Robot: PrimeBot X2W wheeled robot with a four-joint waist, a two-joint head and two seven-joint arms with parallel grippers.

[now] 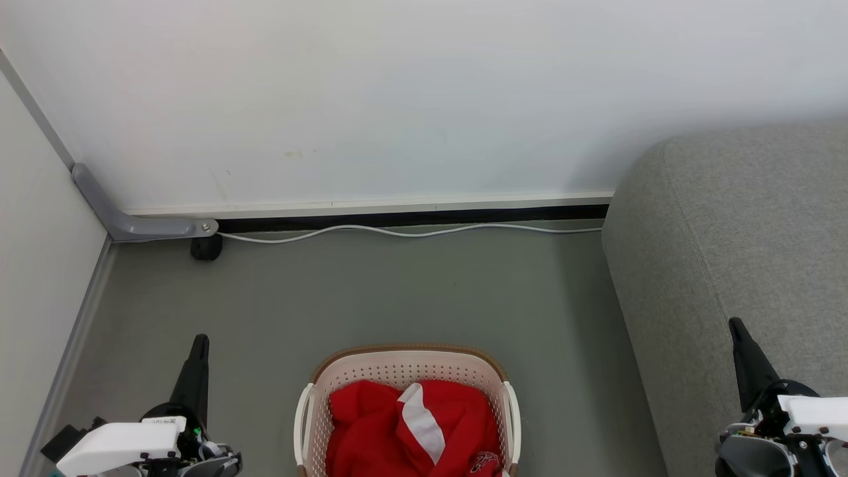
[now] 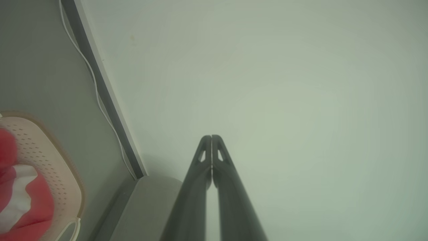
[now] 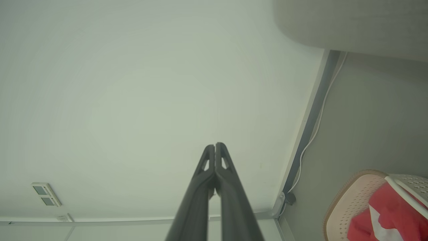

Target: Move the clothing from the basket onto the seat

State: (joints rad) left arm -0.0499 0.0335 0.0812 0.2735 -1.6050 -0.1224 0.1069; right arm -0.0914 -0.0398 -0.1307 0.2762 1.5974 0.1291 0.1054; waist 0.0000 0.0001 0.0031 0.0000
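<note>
— Where are our claws?

— Our left claw (image 2: 211, 138) has its two fingers pressed together and holds nothing. Our right claw (image 3: 215, 146) is just the same. Both point at the wall (image 1: 397, 99), one on each side of the basket (image 1: 404, 350).

— And the clothes?

— The red clothes (image 1: 371, 417) lie bunched up in the basket, on the floor (image 1: 397, 291) between our claws. We touch none of them.

— Is anything on the sofa (image 1: 742, 232)?

— No. The part we see, on our right, has no clothes on it. So we think nothing is done yet. We have all the clothes left to lift out and carry over.
</note>
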